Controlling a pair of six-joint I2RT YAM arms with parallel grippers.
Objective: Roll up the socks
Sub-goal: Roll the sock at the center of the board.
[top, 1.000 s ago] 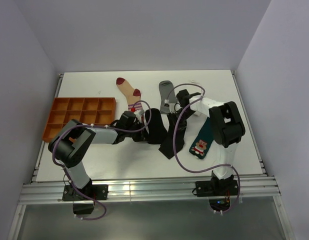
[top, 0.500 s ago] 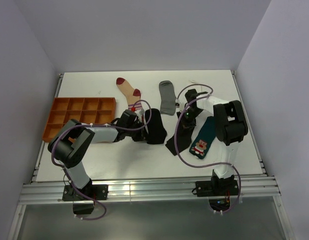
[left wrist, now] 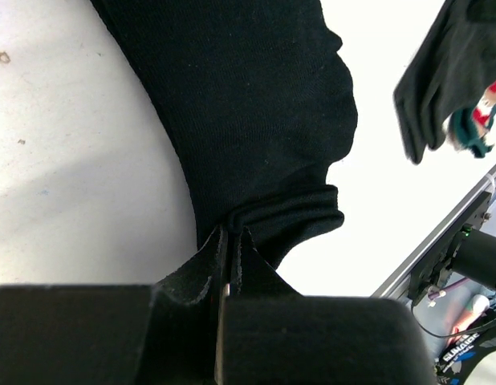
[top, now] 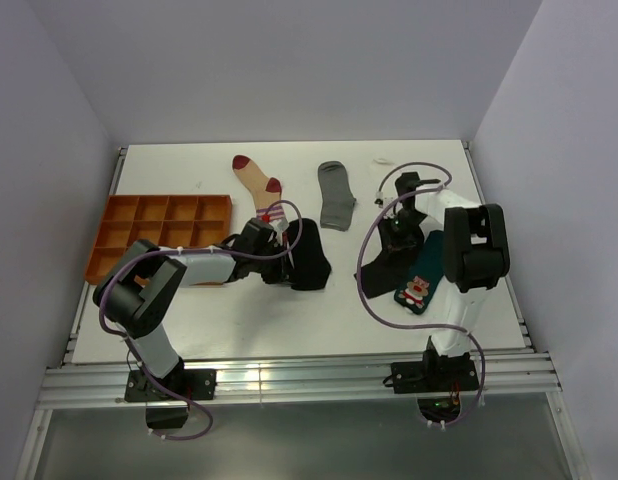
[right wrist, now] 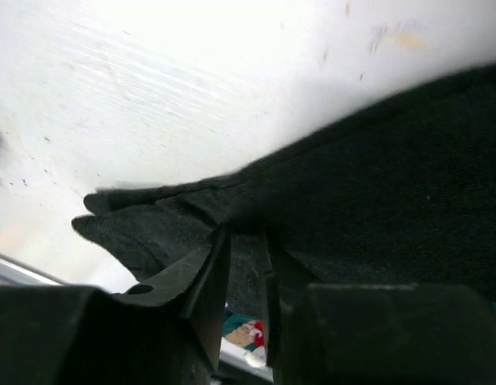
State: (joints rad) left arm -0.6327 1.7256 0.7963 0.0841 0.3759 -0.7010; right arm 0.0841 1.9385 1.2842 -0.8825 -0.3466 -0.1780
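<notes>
Flanking black sock [top: 311, 264]: tray [top: 164, 199], grey sock [top: 336, 197].

Top external: fixed, high behind the near edge, looks down over the whole tabletop [top: 219, 320]. Left wrist: very close, aimed at a black sock [left wrist: 248, 120] near the tabletop's centre. Right wrist: equally close, low over a second black sock [right wrist: 376, 184] toward the right edge. Shared: both socks in the top view; the second also in left wrist

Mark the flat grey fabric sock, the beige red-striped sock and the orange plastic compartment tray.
grey fabric sock [top: 335, 196], top external view, mid-foot.
beige red-striped sock [top: 256, 181], top external view, beige foot between red toe and heel.
orange plastic compartment tray [top: 169, 198], top external view, far rim.
</notes>
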